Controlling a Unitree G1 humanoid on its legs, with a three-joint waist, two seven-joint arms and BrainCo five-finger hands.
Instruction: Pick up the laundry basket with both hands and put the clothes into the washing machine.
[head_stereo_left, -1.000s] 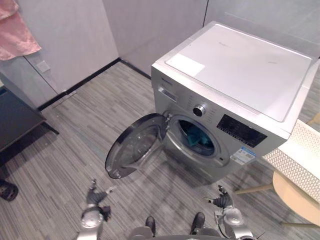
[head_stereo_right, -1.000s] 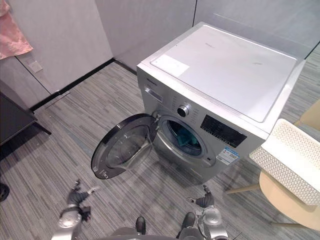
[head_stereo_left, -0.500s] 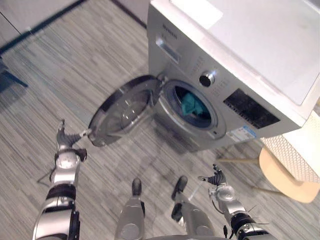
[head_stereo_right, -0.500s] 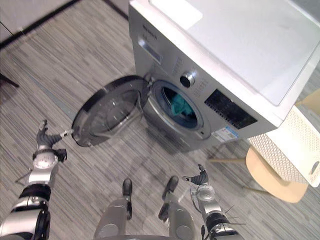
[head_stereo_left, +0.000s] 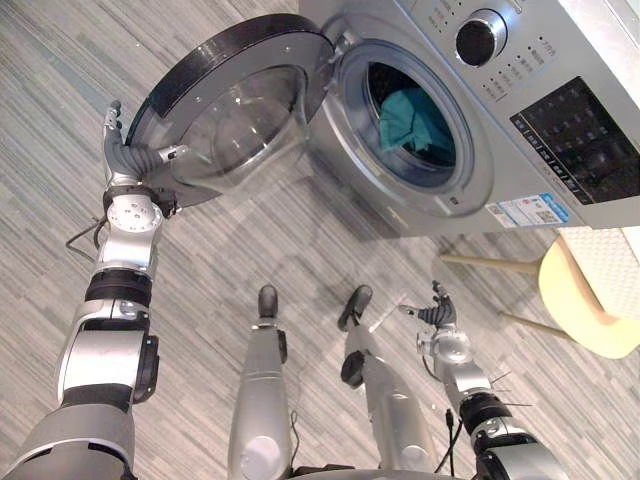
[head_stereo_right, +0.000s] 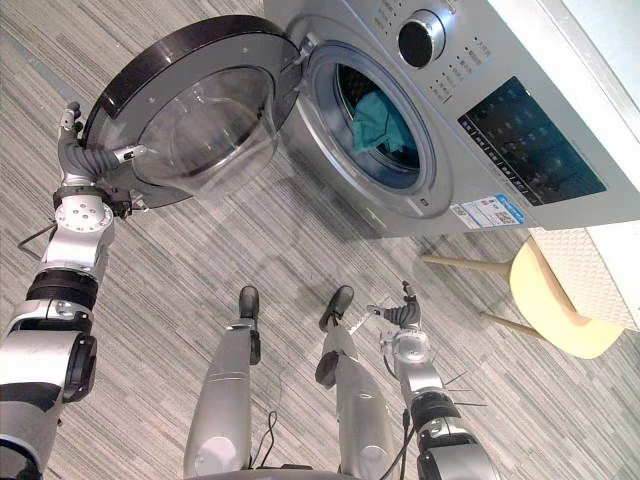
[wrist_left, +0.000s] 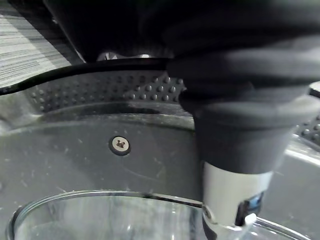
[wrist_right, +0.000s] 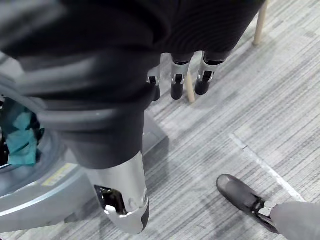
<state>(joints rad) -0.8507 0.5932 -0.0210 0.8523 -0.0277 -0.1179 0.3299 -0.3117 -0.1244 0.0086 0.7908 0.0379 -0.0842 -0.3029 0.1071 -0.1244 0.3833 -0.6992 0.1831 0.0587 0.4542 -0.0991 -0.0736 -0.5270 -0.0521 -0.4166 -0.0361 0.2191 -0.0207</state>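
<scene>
A pale round stool (head_stereo_left: 592, 318) stands at the right edge of the frame. Its thin wooden legs (head_stereo_left: 478, 262) point left. The grey striped floor (head_stereo_left: 50, 70) lies across the left side and the bottom.

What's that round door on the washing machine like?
The door is round, with a wide black rim around a bulging bowl of clear glass and a grey inner ring. It is swung wide open, hinged beside the drum opening of the washing machine, and hangs above the floor. The robot's left hand is at its outer edge and seems to touch it.
</scene>
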